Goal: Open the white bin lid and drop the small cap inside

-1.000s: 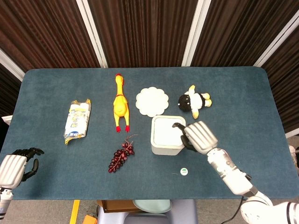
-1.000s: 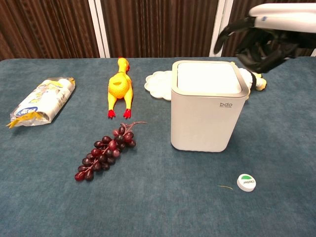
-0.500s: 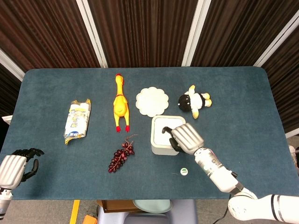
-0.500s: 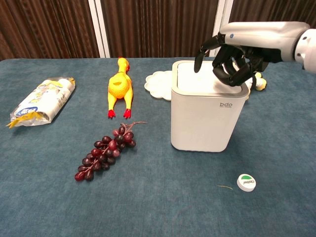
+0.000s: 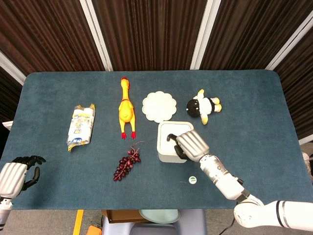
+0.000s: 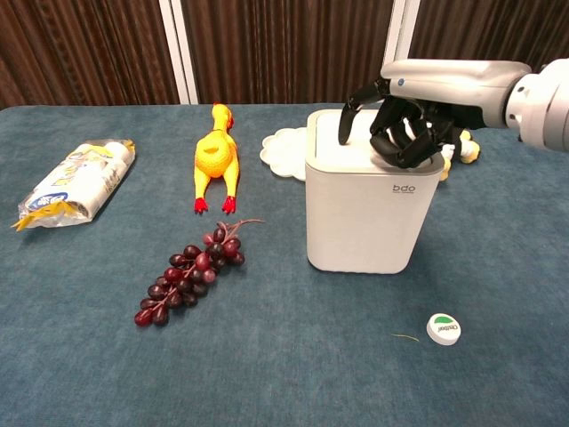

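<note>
The white bin point(image 5: 166, 152) point(image 6: 369, 218) stands upright at the table's middle, its flat lid point(image 6: 338, 153) down. My right hand point(image 5: 190, 145) point(image 6: 402, 124) hovers over the lid's right half with fingers curled down onto or just above it; contact is hard to tell. It holds nothing. The small white cap with a green top point(image 5: 192, 179) point(image 6: 444, 328) lies on the cloth in front of the bin, to its right. My left hand point(image 5: 17, 175) hovers over the table's near left corner, fingers curled in, holding nothing.
A bunch of dark grapes point(image 6: 189, 271) lies left of the bin. Behind it are a yellow rubber chicken point(image 6: 216, 157), a white scalloped plate point(image 5: 159, 106) and a black-and-white plush toy point(image 5: 203, 106). A snack packet point(image 6: 76, 181) lies at the far left.
My right hand has moved left from beside the bin's right rim to over the lid and dropped lower. The bin has shifted slightly. The left hand and cap have not moved.
</note>
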`<state>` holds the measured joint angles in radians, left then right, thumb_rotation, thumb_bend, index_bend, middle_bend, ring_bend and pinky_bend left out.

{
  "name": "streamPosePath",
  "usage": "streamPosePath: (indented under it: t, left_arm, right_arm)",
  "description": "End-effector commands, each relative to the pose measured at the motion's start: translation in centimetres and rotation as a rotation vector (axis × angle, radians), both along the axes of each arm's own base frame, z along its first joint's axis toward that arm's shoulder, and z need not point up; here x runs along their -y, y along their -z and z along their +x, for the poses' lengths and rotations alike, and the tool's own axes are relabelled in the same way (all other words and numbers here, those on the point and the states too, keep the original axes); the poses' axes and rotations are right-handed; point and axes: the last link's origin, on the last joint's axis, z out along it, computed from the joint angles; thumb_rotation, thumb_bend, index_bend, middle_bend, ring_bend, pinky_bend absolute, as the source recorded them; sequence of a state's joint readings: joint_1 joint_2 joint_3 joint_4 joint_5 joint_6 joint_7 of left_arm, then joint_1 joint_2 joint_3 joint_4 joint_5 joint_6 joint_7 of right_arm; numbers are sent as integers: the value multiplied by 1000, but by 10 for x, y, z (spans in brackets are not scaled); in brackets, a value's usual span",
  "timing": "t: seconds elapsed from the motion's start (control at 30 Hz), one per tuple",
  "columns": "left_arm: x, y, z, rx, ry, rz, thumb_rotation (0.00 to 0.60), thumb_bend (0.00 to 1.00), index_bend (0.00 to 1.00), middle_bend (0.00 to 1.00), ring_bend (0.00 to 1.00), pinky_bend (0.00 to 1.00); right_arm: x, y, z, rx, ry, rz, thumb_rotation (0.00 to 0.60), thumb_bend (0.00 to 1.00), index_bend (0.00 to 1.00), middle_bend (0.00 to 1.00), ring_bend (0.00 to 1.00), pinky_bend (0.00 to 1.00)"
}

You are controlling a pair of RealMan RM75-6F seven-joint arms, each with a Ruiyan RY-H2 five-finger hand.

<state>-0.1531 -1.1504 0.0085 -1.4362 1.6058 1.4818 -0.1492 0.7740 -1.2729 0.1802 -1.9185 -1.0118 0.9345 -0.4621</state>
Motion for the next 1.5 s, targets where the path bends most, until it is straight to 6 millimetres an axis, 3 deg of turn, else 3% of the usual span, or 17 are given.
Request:
streamPosePath:
  t: [0.03, 0.53, 0.67, 0.7, 0.77, 0.87, 1.1, 1.33, 1.5]
  left_arm:
    - [0, -1, 0, 1, 0, 1, 600, 636, 409, 462, 465, 460]
    - [0, -2, 0, 6, -1, 5, 600, 636, 410, 465, 466, 460]
    - [0, -2, -1, 5, -5, 2, 600, 636, 410, 466, 468, 460]
    - [0, -1, -1, 3, -5, 1, 600, 636, 410, 466, 468, 460]
    - [0, -1, -1, 1, -6, 0, 600, 636, 410, 467, 468, 460]
    - [0, 0, -2, -2, -10, -6, 600, 636, 409, 468, 468, 460]
    - [-1, 2, -1, -8, -13, -13, 600, 636, 410, 467, 468, 460]
    - [-1, 4, -1, -8, -13, -22, 600, 636, 410, 467, 468, 460]
    - [0, 3, -1, -2, -12, -22, 600, 636, 409, 468, 468, 460]
  right_arm:
    - [0, 2, 0, 1, 1, 4, 600, 691, 466, 800, 706, 829]
    - [-1, -5, 2, 24, -14, -20, 600, 690, 466, 800, 706, 829]
    - [-6, -23, 5, 52, -46, -100, 600, 690, 465, 800, 706, 829]
    - [-5, -36, 4, 55, -68, -177, 600, 690, 464, 800, 706, 829]
    - [-12, -56, -6, 33, -94, -331, 600, 690, 463, 800, 706, 829]
    - [-19, -69, -18, 18, -89, -432, 600, 690, 463, 800, 706, 829]
    - [-43, -93, -52, 11, -38, -509, 600, 690, 464, 800, 706, 829]
    - [-79, -91, -88, -40, -12, -436, 600, 690, 497, 800, 706, 830]
    - [-94, -77, -106, -41, 86, -219, 600, 690, 532, 800, 706, 831]
